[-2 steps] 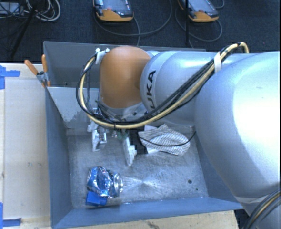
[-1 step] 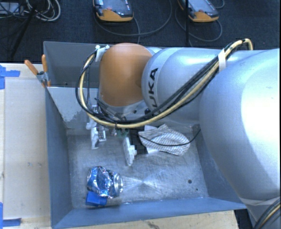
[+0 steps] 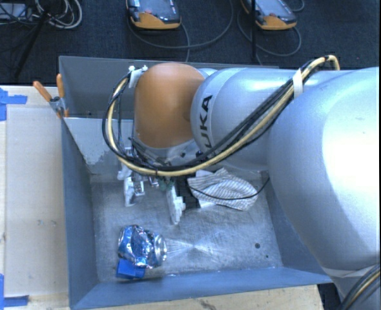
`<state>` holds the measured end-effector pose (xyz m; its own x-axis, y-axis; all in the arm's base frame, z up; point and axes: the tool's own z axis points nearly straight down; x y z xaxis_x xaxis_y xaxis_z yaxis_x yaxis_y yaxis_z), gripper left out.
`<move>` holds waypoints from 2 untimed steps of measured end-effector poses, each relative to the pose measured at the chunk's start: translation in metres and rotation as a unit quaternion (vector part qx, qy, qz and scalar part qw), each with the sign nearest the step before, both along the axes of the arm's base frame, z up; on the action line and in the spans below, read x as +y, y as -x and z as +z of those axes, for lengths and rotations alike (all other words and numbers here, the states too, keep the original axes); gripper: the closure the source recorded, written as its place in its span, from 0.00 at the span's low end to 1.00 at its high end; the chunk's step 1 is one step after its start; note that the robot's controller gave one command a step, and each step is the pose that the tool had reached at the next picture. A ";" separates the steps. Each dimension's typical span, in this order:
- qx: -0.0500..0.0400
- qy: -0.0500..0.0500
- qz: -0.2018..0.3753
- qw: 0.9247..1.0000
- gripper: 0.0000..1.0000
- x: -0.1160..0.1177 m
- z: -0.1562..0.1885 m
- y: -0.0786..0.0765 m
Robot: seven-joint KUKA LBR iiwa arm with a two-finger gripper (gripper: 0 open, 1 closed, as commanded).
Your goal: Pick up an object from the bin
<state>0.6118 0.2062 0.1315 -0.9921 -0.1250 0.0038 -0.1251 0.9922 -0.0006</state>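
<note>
My gripper [image 3: 153,202] hangs over the middle of the bin floor, its two pale fingers spread apart with nothing between them. A crumpled blue and silver drink can [image 3: 139,250] lies at the bin's near left, below and a little left of the fingers. A striped grey and white cloth [image 3: 224,187] lies just right of the gripper, partly under the arm.
The arm with its orange cover and looped cables spans the bin's right and back. Bare grey floor stretches between the drink can and the bin's right wall.
</note>
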 end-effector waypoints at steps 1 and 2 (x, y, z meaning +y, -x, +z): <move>-0.003 -0.001 0.005 1.000 1.00 0.003 0.010 -0.004; -0.002 -0.001 0.007 1.000 1.00 0.009 0.010 -0.001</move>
